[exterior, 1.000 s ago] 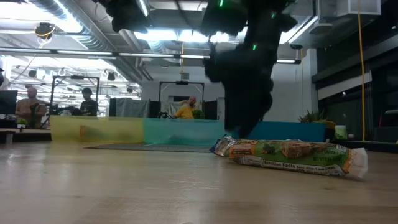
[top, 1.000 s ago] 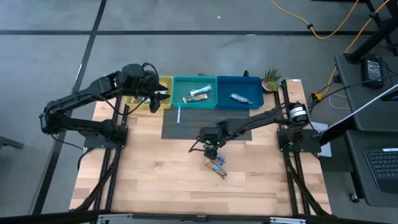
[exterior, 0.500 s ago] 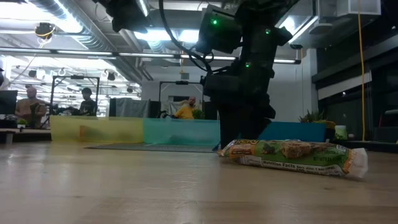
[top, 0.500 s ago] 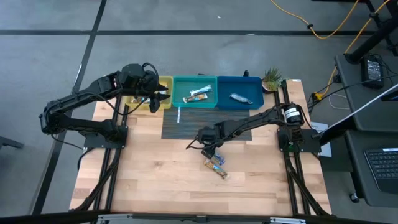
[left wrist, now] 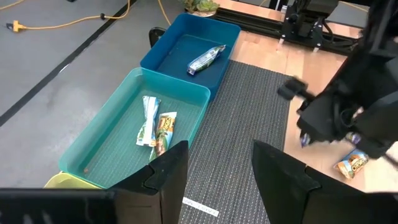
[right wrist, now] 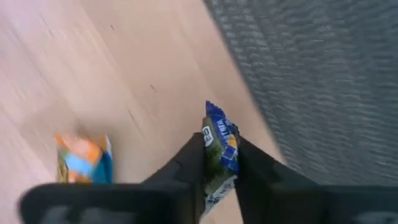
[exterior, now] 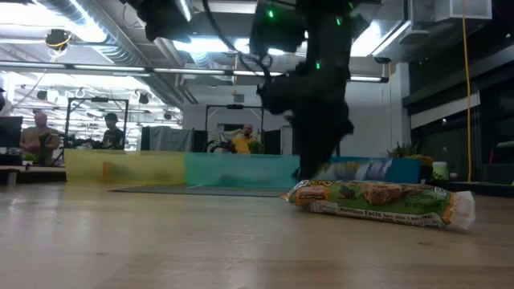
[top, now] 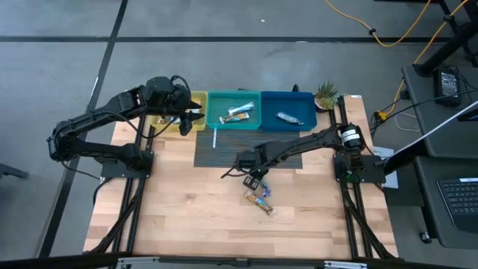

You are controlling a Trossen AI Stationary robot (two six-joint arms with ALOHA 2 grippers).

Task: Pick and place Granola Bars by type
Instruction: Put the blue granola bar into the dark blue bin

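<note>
blue granola bar (right wrist: 220,152) clamped between right gripper (right wrist: 214,163) fingers, lifted off the wood | tan granola bar (exterior: 376,201) lying on table (top: 187,209) just beside and below those fingers | left gripper (left wrist: 214,163) fingers apart, above the yellow bin, next to the teal bin (left wrist: 106,138) holding two bars

Three bins (top: 234,110) line the far edge of the tabletop (top: 179,209), a ribbed mat (top: 224,149) before them. The left hand (top: 196,117) hangs over the leftmost bin; the right hand (top: 252,179) grips a granola bar (right wrist: 219,151) just above another bar (top: 261,200) lying on the wood.
</note>
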